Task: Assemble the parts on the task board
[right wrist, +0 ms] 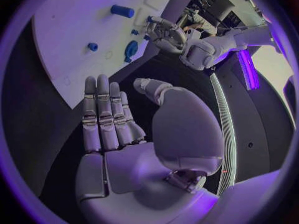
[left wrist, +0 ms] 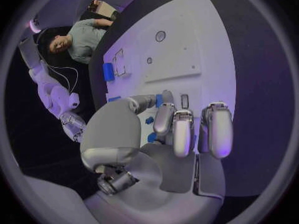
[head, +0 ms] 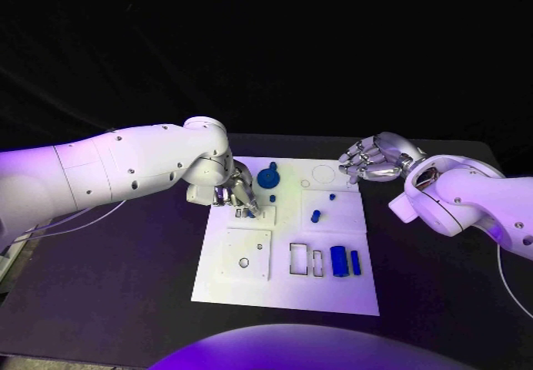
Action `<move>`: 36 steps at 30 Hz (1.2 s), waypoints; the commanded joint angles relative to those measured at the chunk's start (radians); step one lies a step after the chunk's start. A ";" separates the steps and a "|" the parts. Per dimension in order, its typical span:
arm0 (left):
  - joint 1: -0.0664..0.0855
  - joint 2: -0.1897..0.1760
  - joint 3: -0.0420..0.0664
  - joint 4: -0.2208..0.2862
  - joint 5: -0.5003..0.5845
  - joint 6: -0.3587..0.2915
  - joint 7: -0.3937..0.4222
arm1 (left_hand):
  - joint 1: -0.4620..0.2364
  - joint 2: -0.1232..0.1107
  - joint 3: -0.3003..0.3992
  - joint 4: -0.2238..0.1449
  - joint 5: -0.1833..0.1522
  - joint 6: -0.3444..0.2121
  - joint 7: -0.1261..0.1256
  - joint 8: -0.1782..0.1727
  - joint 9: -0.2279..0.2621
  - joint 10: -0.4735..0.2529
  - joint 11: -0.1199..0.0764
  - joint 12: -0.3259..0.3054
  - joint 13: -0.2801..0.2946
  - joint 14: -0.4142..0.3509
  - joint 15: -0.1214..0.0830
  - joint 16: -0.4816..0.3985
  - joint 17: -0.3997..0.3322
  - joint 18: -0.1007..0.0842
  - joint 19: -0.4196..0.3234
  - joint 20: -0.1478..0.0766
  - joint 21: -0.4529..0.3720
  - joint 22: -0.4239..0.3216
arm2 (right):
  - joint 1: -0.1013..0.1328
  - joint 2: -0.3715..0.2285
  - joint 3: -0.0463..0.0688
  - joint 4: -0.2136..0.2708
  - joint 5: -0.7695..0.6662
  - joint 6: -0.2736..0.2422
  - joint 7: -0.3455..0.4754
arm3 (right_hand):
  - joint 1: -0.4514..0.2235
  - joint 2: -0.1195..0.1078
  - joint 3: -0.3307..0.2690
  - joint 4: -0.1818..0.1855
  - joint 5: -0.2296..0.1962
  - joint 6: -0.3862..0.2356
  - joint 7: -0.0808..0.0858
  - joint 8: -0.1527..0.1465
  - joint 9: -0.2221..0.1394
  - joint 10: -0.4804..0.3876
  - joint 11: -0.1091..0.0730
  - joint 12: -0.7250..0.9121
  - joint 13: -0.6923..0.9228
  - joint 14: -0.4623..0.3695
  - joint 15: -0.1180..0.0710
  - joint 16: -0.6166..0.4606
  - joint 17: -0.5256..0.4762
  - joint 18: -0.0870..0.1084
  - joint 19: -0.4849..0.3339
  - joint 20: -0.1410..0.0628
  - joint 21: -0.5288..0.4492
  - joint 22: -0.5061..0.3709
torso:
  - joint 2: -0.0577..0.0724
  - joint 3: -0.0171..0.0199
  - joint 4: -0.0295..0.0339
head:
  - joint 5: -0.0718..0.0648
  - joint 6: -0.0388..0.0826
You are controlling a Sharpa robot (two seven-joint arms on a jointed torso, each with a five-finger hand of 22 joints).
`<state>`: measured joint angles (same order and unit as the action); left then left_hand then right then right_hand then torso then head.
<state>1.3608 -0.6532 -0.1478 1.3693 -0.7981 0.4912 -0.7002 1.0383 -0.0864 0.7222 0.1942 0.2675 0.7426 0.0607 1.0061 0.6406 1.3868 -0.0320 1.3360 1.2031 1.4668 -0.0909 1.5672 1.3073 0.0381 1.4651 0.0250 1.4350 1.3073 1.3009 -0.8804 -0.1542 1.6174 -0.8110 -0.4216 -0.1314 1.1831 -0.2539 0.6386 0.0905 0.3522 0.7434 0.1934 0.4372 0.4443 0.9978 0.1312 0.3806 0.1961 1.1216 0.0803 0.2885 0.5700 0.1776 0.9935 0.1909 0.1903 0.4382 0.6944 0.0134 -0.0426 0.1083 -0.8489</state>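
Two hands hover at a white board (head: 283, 297) on a black table (head: 444, 270). Left hand (head: 236, 193) reaches down onto the board's far left, fingers pinching a small blue part. Blue parts dot the board: a disc (head: 268, 178) far, two cylinders (head: 346, 262) near right. Right hand (head: 372, 159) hovers off the far right corner, open and empty.

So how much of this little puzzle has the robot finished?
Hardly any, it seems. Blue parts lie loose on the task board: two cylinders beside an empty rectangular slot, a round disc, a small peg. The left hand reaches down onto the board's upper left, pinching a small blue part. The right hand hovers, holding nothing. Most fitting remains.
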 commanded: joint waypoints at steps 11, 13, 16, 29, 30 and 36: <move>-0.002 0.008 0.000 -0.006 0.012 0.007 -0.003 | -0.075 -0.003 0.091 -0.179 0.064 0.019 -0.029 -0.010 -0.004 0.000 -0.003 -0.014 -0.012 0.104 0.005 0.004 0.263 -0.005 0.029 0.003 -0.009 0.214 | -0.001 -0.002 0.000 0.003 0.000 0.019 -0.002 | -0.012 0.000 -0.004 -0.005 0.002 -0.014 0.012 0.003 -0.005 -0.004 0.011 -0.010 -0.009 -0.005 0.007 -0.013 -0.002 0.004 -0.001 0.009 -0.012 -0.010 | 0.000 0.0001 0.0002 | -0.004 -0.001; -0.002 0.008 0.000 -0.007 0.012 0.007 -0.003 | -0.081 -0.005 0.078 -0.174 0.063 0.020 -0.030 -0.011 -0.005 -0.001 -0.004 -0.014 -0.012 0.104 0.004 0.004 0.263 -0.005 0.029 0.002 -0.011 0.214 | -0.001 -0.001 0.000 0.003 0.000 0.022 -0.002 | -0.012 0.000 -0.005 -0.005 0.002 -0.015 0.013 0.003 -0.006 -0.004 0.011 -0.010 -0.010 -0.005 0.007 -0.014 -0.003 0.004 -0.001 0.009 -0.013 -0.012 | 0.000 0.0002 0.0004 | -0.004 -0.001; -0.003 0.008 0.000 -0.009 0.012 0.007 -0.003 | -0.087 -0.006 0.062 -0.166 0.060 0.021 -0.031 -0.013 -0.006 -0.002 -0.004 -0.015 -0.013 0.104 0.004 0.004 0.263 -0.005 0.029 0.002 -0.011 0.214 | -0.001 -0.001 0.000 0.004 0.000 0.023 -0.002 | -0.011 0.000 -0.006 -0.006 0.003 -0.017 0.014 0.003 -0.007 -0.006 0.012 -0.012 -0.013 -0.007 0.008 -0.017 -0.003 0.004 -0.002 0.010 -0.016 -0.015 | 0.001 0.0001 0.0000 | -0.004 0.000; -0.003 0.008 0.000 -0.013 0.012 0.008 -0.003 | -0.109 -0.006 0.013 -0.131 0.039 0.027 -0.034 -0.020 -0.010 -0.002 -0.006 -0.015 -0.012 0.104 0.002 0.004 0.263 -0.004 0.029 0.001 -0.014 0.214 | -0.001 -0.003 0.000 0.006 0.000 0.024 -0.003 | -0.011 0.000 -0.007 -0.006 0.003 -0.018 0.015 0.003 -0.008 -0.008 0.013 -0.013 -0.015 -0.008 0.009 -0.020 -0.003 0.004 -0.002 0.011 -0.019 -0.018 | 0.000 -0.0004 0.0003 | -0.003 -0.001; -0.003 0.008 0.000 -0.013 0.012 0.008 -0.003 | -0.110 -0.006 0.011 -0.129 0.038 0.028 -0.034 -0.020 -0.010 -0.003 -0.006 -0.016 -0.013 0.104 0.002 0.004 0.263 -0.004 0.029 0.000 -0.015 0.214 | -0.001 -0.003 0.000 0.006 0.000 0.024 -0.003 | -0.011 0.000 -0.007 -0.006 0.003 -0.019 0.015 0.003 -0.008 -0.008 0.013 -0.013 -0.016 -0.009 0.009 -0.021 -0.003 0.004 -0.003 0.011 -0.020 -0.019 | 0.000 -0.0003 0.0002 | -0.003 -0.001; -0.003 0.008 0.000 -0.013 0.013 0.009 -0.003 | -0.123 -0.002 -0.003 -0.110 0.031 0.030 -0.034 -0.024 -0.012 -0.003 -0.006 -0.016 -0.013 0.104 0.002 0.004 0.263 -0.004 0.029 0.000 -0.015 0.214 | -0.001 -0.003 0.000 0.006 0.000 0.024 -0.002 | -0.011 0.000 -0.007 -0.006 0.003 -0.019 0.015 0.003 -0.008 -0.008 0.013 -0.013 -0.016 -0.009 0.009 -0.021 -0.003 0.004 -0.003 0.011 -0.020 -0.019 | 0.001 -0.0003 0.0006 | -0.004 -0.003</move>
<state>1.3595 -0.6480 -0.1478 1.3547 -0.7942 0.4915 -0.7008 0.9221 -0.0938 0.7278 0.0787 0.3042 0.7691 0.0302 0.9866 0.6292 1.3868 -0.0319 1.3243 1.1905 1.4667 -0.0909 1.5672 1.3073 0.0379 1.4651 0.0250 1.4234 1.3073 1.3008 -0.8832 -0.1543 1.6214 -0.8090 -0.4120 -0.1347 1.1831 -0.2540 0.6348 0.0868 0.3521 0.7293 0.1922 0.4372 0.4371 0.9904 0.1385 0.3731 0.1812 1.1145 0.0874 0.2732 0.5680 0.1776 0.9892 0.1951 0.1751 0.4200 0.6947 0.0129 -0.0421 0.1048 -0.8505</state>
